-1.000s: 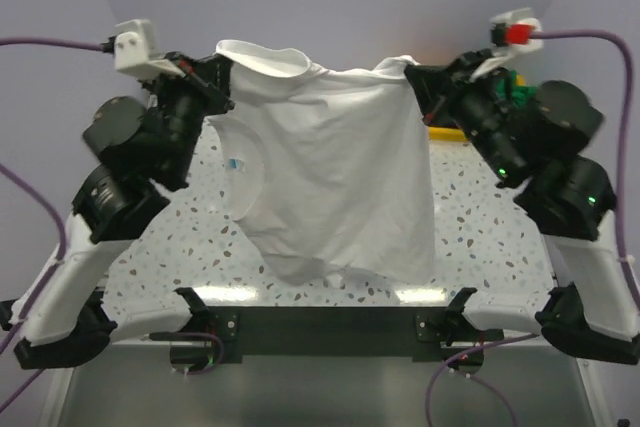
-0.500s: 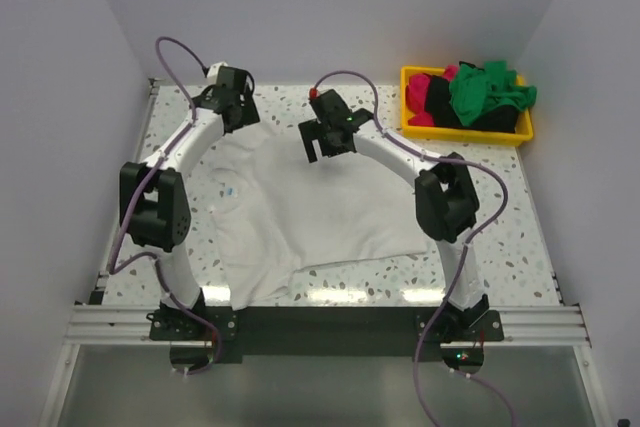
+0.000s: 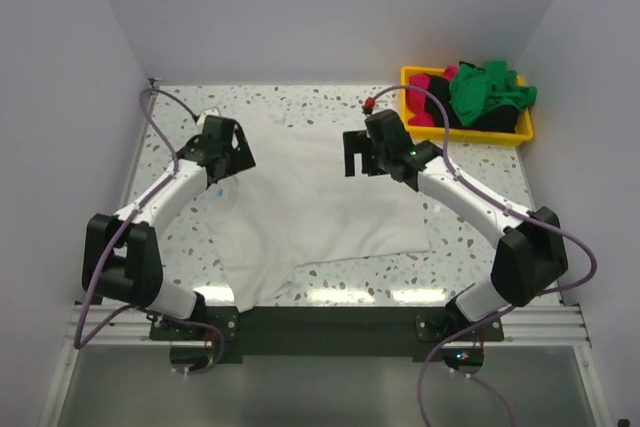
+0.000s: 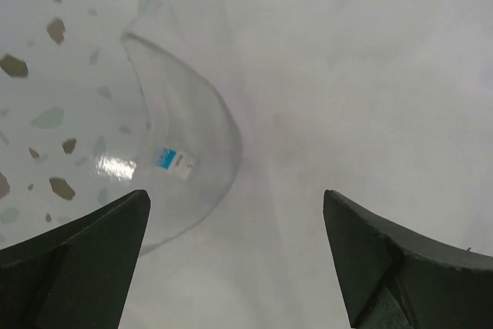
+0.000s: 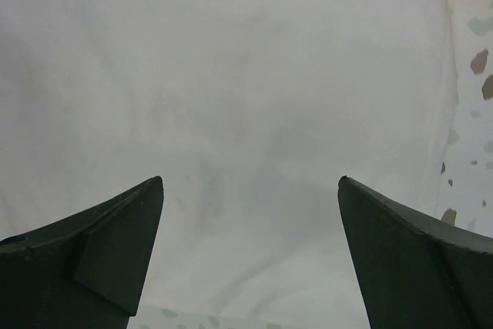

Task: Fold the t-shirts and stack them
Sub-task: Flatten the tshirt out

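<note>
Where white t-shirt [image 3: 320, 197] lies spread, speckled tabletop [image 3: 300, 97]; plain lilac walls [image 3: 320, 7] around.

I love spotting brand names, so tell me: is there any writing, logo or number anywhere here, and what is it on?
Neck tag inside the collar of the white t-shirt: a small blue-and-white patch, its print too small and blurred to read.
Yellow bin: no writing shows on it.
Nothing else in any view carries readable words, numbers or signs.
</note>
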You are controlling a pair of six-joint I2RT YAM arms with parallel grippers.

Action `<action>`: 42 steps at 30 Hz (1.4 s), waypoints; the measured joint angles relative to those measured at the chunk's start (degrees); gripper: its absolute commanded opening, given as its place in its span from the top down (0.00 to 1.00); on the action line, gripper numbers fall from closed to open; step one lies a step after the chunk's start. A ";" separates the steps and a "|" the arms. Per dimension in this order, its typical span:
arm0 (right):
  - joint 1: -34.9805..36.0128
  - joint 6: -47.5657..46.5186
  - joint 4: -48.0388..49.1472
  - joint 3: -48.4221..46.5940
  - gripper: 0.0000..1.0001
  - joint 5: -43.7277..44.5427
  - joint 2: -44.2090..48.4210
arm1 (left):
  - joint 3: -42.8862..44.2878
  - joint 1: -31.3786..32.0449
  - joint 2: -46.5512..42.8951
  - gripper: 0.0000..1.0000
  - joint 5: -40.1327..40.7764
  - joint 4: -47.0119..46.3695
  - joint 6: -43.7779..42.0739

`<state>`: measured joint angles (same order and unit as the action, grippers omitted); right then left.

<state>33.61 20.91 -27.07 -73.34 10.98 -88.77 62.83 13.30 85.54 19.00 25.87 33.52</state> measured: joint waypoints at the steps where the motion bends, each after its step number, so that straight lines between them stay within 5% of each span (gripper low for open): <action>1: -0.33 0.37 0.35 2.73 0.01 0.02 1.27 | -3.10 0.46 -0.90 0.00 -1.07 -0.15 0.24; 6: -1.88 2.03 0.83 13.99 0.01 -0.11 3.37 | -12.79 2.64 -2.91 0.00 -4.79 -1.90 1.40; 13: -4.31 3.23 2.86 17.64 0.01 -0.68 2.34 | -13.33 2.40 1.57 0.00 -5.22 -5.70 2.54; 24: -4.31 4.70 8.61 14.91 0.01 -7.98 -10.10 | -5.60 -4.04 13.70 0.00 -0.57 -4.39 4.07; 35: 8.35 8.17 8.35 10.82 0.02 -10.56 -12.59 | -2.64 -11.89 15.04 0.00 2.47 -1.14 4.37; 42: 5.81 8.37 5.46 2.19 0.01 -8.98 -12.00 | -0.61 -13.14 11.85 0.00 3.48 1.44 3.28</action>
<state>39.42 29.28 -21.61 -71.16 2.00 -100.77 62.22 0.16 97.38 22.48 27.31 36.80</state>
